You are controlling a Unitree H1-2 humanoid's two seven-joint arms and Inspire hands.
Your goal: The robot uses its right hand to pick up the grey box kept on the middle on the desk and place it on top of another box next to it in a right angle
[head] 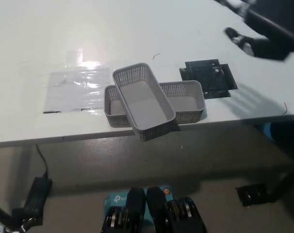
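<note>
I see two grey boxes, the top box point(144, 101) and the lower box point(183, 100), both with a fine perforated mesh pattern on their walls. My desk point(137, 34) is white, with a glossy clear sheet point(76, 87) and a black square patch point(207, 79). The right hand point(256, 29) is black with white finger segments.
</note>
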